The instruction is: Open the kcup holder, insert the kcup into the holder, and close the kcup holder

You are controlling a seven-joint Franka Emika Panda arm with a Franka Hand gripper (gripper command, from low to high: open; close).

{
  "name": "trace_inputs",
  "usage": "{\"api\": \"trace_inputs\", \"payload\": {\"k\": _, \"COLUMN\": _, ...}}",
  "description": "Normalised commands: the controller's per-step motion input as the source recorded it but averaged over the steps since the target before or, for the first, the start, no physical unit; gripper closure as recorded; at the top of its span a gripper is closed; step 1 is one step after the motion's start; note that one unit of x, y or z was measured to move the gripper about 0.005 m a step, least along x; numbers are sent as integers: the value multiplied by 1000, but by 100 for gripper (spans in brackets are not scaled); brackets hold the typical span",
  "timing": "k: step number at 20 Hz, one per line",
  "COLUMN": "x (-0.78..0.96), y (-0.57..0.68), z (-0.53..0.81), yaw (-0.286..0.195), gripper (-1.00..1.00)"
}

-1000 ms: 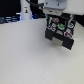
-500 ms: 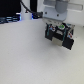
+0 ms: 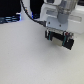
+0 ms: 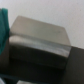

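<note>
The kcup holder (image 3: 61,40) is a small black box on the white table, at the upper right of the exterior view. My gripper (image 3: 58,35) hangs directly over it, with its fingers down at the box's sides; the blur hides whether they touch it. Up close in the wrist view, the holder (image 4: 40,42) has a grey top face and a dark front. A blurred teal-green shape (image 4: 4,30) sits at that picture's edge, and I cannot tell what it is. I make out no kcup in either view.
A black cable (image 3: 27,11) loops from the arm towards the back. Dark equipment with blue parts (image 3: 10,20) stands along the far edge at the exterior view's left. The white tabletop (image 3: 30,60) spreads across the foreground.
The gripper over the black box has moved down. The arm above it has visibly moved too, and the black cable hangs lower.
</note>
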Motion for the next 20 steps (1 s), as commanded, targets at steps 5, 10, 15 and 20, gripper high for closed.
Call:
{"api": "trace_inputs", "payload": {"k": 5, "x": -341, "y": 319, "z": -40, "yaw": 169, "gripper": -100}}
{"api": "trace_inputs", "payload": {"k": 10, "x": -463, "y": 351, "z": 2, "yaw": 163, "gripper": -100}}
{"api": "trace_inputs", "payload": {"k": 15, "x": -516, "y": 351, "z": -1, "yaw": 168, "gripper": -100}}
{"api": "trace_inputs", "payload": {"k": 20, "x": -516, "y": 384, "z": -8, "yaw": 156, "gripper": -100}}
